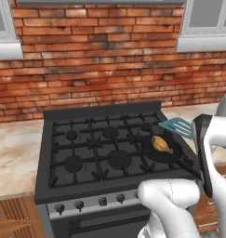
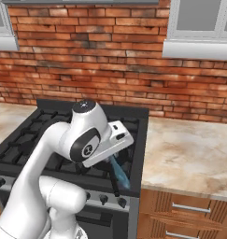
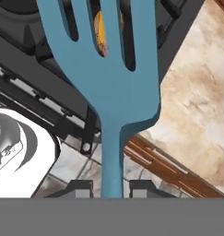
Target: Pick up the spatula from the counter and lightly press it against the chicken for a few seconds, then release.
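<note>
Before a brick wall point(image 1: 86, 69), a black gas stove point(image 1: 100, 148) sits in a pale stone counter point(image 2: 189, 149) as the white Panda arm point(image 2: 82, 135) reaches over its right-hand burners. A dark skillet point(image 1: 175, 151) on the front right burner holds the browned chicken point(image 1: 162, 144). The blue slotted spatula point(image 3: 113, 83) is off the counter and in the air above the pan, and the chicken shows through its slots. The gripper point(image 3: 112, 188) has its jaws clamped on the handle. Contact cannot be made out. The press likely calls for a slow, flat descent that stops at first touch.
</note>
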